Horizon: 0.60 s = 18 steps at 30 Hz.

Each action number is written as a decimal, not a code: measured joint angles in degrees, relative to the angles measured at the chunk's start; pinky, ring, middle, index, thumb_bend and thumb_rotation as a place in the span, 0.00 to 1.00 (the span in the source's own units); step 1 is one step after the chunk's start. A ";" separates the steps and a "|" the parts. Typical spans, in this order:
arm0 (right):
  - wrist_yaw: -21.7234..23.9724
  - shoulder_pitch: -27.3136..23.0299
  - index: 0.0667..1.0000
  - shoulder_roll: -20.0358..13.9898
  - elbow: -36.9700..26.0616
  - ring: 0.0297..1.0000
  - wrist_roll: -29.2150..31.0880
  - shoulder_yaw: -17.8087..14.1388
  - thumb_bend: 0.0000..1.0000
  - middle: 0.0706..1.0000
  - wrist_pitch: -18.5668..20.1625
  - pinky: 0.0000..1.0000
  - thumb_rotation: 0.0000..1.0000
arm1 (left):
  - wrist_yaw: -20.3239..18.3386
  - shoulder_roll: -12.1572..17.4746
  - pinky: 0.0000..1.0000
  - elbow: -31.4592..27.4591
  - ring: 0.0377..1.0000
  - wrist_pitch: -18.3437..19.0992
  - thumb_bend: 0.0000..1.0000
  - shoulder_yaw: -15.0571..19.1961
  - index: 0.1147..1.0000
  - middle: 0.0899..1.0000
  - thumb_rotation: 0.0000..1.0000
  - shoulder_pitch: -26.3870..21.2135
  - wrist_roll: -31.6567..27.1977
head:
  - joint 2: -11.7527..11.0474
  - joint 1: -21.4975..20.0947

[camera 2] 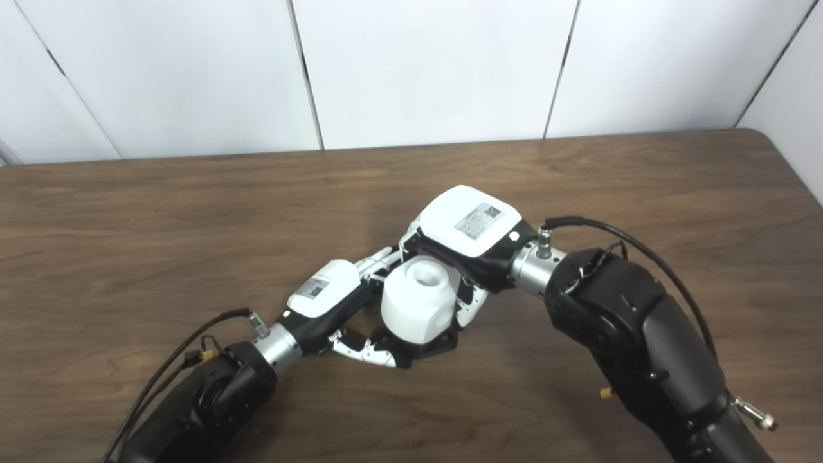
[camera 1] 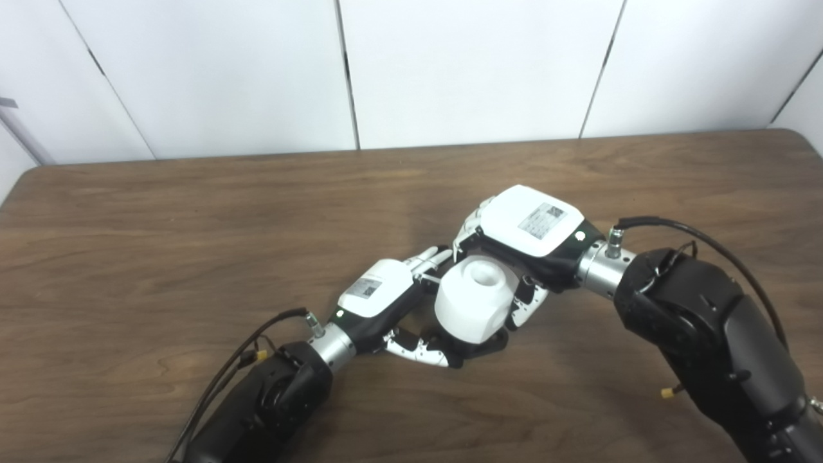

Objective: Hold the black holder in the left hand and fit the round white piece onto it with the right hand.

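Both hands meet mid-bench (camera 1: 193, 212), which is dark brown wood grain with a matte look. The white piece (camera 1: 472, 299) is a chunky, smooth plastic drum with faceted sides and a round hollow on top, sitting on the black holder (camera 1: 483, 347), whose flat dark base peeks out underneath. The left hand (camera 1: 386, 299) curls its fingers around the holder's base, and the right hand (camera 1: 524, 235) wraps the white piece from behind.

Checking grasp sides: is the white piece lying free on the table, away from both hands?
No, the round white piece sits between the left robot hand and right robot hand.
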 measured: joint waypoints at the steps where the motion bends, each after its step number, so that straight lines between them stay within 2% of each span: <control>1: -0.14 0.03 0.44 -0.03 0.09 0.76 -0.02 0.00 0.53 0.68 -0.06 0.82 0.14 | -0.06 0.01 0.91 -0.13 1.00 0.15 0.52 -0.02 0.42 0.98 0.07 0.02 0.00 | 0.09 0.00; 6: -0.61 0.06 0.44 -0.37 0.35 0.76 -0.01 0.25 0.53 0.68 -0.41 0.79 0.14 | -0.32 0.12 0.91 -0.61 1.00 0.78 0.52 -0.18 0.42 0.98 0.07 0.06 0.01 | 0.09 -0.26; 9: -0.99 0.10 0.44 -1.00 0.66 0.75 0.11 0.71 0.53 0.68 -1.95 0.76 0.14 | -0.29 0.14 0.91 -0.61 0.99 0.78 0.52 -0.19 0.42 0.98 0.07 0.05 0.01 | 0.09 -0.26; 18: -2.18 0.39 0.44 -1.65 1.87 0.76 1.05 1.19 0.53 0.68 -3.33 0.79 0.14 | -0.37 0.13 0.92 -1.02 1.00 1.52 0.52 -0.46 0.42 0.98 0.07 0.07 0.02 | 0.44 -0.26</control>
